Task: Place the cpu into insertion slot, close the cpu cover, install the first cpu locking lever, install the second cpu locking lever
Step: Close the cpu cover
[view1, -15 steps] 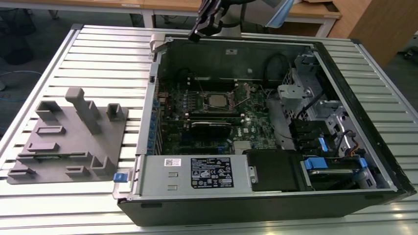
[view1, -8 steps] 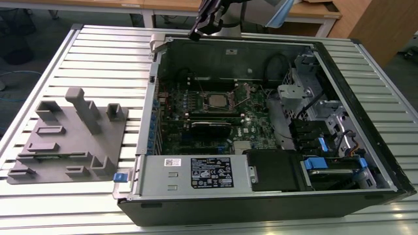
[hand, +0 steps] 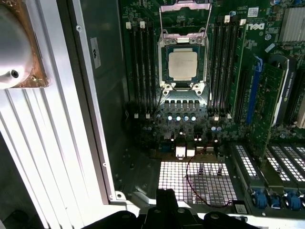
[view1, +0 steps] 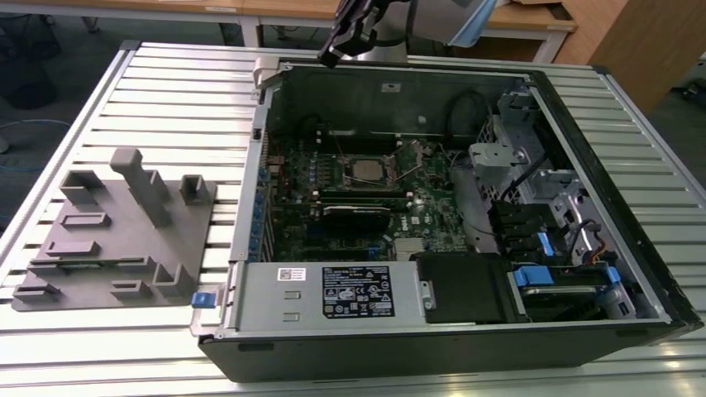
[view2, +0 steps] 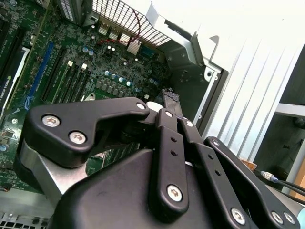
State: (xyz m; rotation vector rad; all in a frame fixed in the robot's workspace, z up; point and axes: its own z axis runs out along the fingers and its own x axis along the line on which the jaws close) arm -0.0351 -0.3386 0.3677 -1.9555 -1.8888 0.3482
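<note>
Cpu (hand: 183,65): silver-grey square, lying flat inside slot (hand: 163,64), top face bare; in the exterior view (view1: 364,169) near middle of motherboard (view1: 331,188). Slot: dark square with metal rim, flanked on two sides by rows of long memory slots (hand: 138,67), just beside it. Cover (hand: 186,7): thin metal frame with cut-out centre, swung open off slot, hinged at one edge of slot, not touching cpu. Motherboard: green, mounted in floor of open case (view1: 441,356); ventilation grille (hand: 195,179) in case wall near board's edge. Gripper (view1: 330,56): black, fingers pressed together with nothing pinched, tips seen in both wrist views (view2: 169,98) (hand: 166,195); raised above far rim of case in the exterior view, well apart from cpu, touching nothing. Power unit (view1: 331,294): grey box with label, along near side of case. Table (view1: 177,107): pale slatted metal, bearing case. Fixture (view1: 111,231): grey moulded tray with upright blocks, on table at the exterior view's left, beside case.
</note>
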